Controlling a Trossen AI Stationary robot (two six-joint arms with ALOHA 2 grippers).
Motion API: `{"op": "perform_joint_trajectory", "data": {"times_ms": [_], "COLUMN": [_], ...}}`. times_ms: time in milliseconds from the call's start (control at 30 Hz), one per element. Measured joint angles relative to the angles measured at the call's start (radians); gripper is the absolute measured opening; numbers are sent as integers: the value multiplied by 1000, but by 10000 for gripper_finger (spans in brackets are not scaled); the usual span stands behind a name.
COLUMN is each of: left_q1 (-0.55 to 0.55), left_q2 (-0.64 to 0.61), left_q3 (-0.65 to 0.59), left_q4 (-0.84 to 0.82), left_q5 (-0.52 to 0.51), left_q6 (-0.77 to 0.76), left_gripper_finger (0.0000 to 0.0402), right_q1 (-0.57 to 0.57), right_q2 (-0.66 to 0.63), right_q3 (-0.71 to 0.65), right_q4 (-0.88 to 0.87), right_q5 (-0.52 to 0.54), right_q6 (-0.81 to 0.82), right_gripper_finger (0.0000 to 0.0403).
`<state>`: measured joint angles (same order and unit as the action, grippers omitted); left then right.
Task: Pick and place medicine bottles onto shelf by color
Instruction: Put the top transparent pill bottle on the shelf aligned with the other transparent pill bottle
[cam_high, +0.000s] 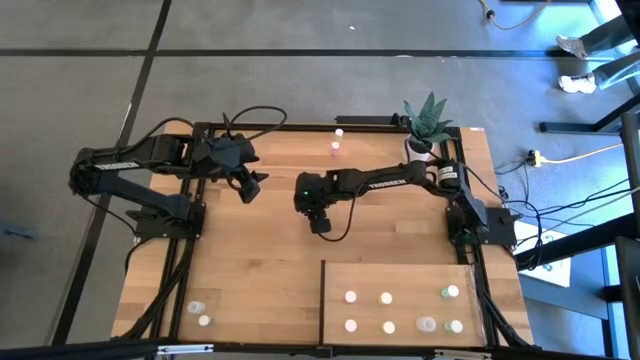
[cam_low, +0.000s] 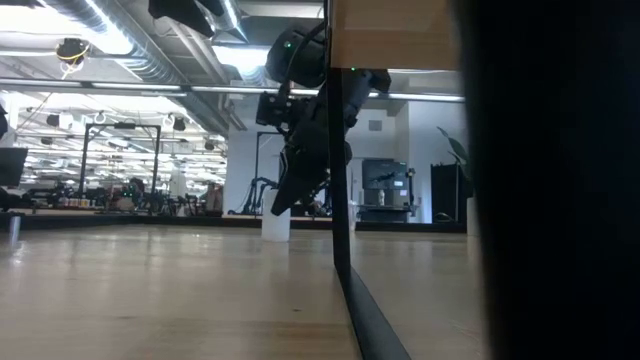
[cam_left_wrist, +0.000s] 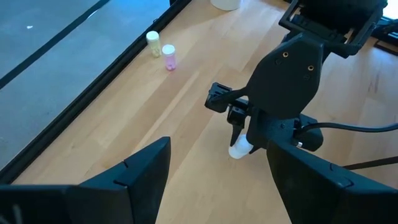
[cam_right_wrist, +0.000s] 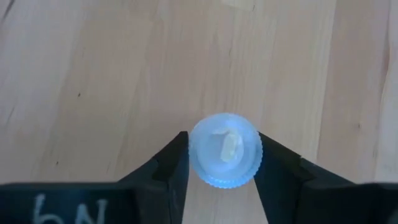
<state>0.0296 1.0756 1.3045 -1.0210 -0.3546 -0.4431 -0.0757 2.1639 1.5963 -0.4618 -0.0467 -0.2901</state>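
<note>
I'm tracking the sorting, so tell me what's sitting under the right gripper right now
A pale blue-capped bottle stands on the wooden tabletop between the right gripper's fingers, which flank its cap. The cap hides the bottle's body; whether the fingers grip it yet is unclear.

Room around the wooden table (cam_high: 250, 250): grey floor (cam_high: 300, 90) with dark seams beyond its far edge; potted plant (cam_high: 428, 122) at its far right corner; yellow cable (cam_high: 575, 155) to its right; ceiling ducts (cam_low: 130, 40) and strip lights (cam_low: 120, 100) overhead behind it.

Black robot arm (cam_low: 305, 130) reaching down over a small white bottle (cam_low: 276, 224) on the pale wooden table (cam_low: 150, 290), beside a dark upright post (cam_low: 340, 180).
</note>
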Motion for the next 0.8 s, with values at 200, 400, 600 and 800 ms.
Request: {"op": "perform_joint_trajectory", "data": {"times_ms": [200, 400, 600, 800], "left_q1": [0, 0, 0, 0], "left_q2": [0, 0, 0, 0], "left_q3": [0, 0, 0, 0], "left_q4": [0, 0, 0, 0], "left_q5": [0, 0, 0, 0], "left_q6": [0, 0, 5, 8], "left_gripper_finger": [259, 259, 259, 259], "right_q1": [0, 0, 0, 0], "right_q2": [1, 2, 3, -25], "right_q3": [0, 0, 0, -4], "right_q4": [4, 10, 19, -7], "right_q5": [0, 2, 4, -31], "right_q6": [27, 121, 182, 275], "right_gripper_finger": [156, 156, 157, 158]}}
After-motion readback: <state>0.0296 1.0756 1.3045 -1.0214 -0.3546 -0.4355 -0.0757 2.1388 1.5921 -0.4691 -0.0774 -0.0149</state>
